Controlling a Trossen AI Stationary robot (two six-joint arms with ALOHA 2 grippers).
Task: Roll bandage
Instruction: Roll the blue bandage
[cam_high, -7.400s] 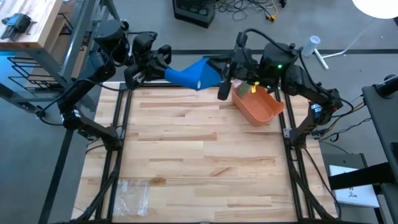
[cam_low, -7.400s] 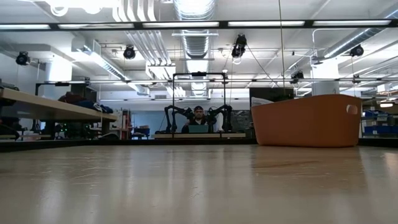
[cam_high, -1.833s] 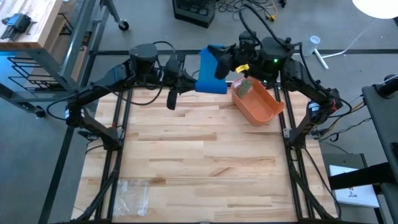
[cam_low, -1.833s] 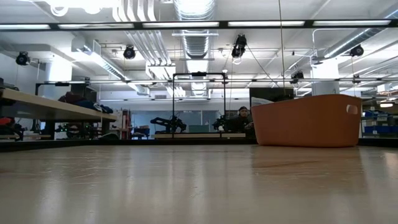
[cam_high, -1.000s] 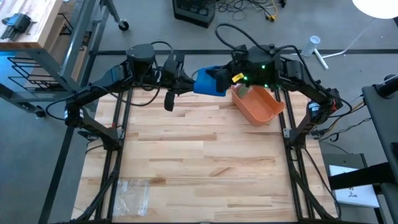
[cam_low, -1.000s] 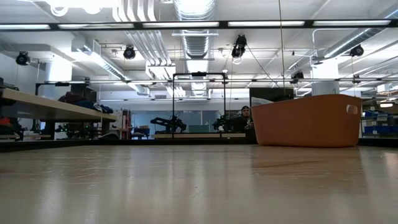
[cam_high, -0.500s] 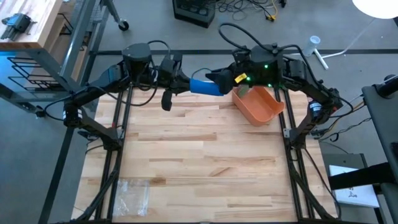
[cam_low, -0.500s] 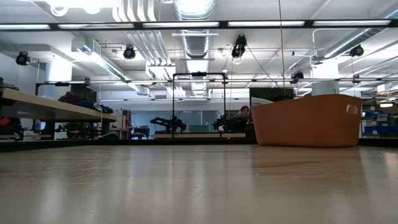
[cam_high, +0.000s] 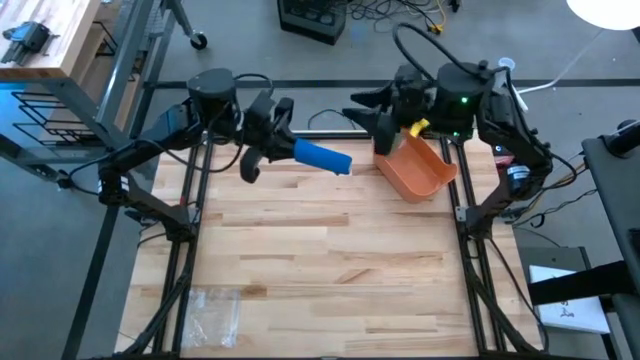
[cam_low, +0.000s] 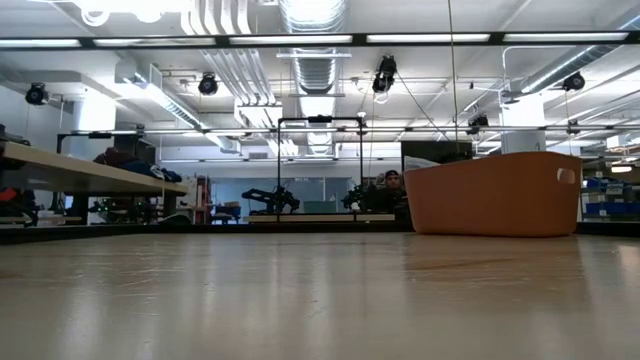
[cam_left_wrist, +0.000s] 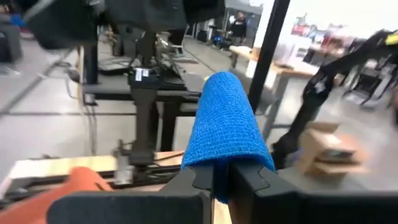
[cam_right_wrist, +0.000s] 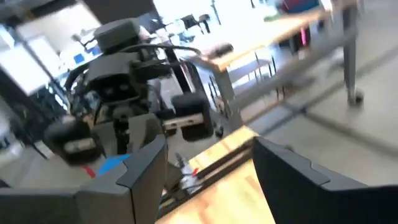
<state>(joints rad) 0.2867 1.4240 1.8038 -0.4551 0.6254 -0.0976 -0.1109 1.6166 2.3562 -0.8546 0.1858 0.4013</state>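
Wooden table (cam_high: 320, 250) | orange bin (cam_high: 415, 168) far edge, contents unclear | bandage (cam_high: 321, 156) airborne

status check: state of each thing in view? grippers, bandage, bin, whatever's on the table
left gripper: shut on the blue bandage, held above the table's far edge.
blue bandage: rolled up, sticking out from the left gripper, off the table.
right gripper: open, empty, above the table's far edge, apart from the bandage.
orange bin: upright at the table's far right; contents cannot be made out.
plastic bag: lying flat near the front left corner.
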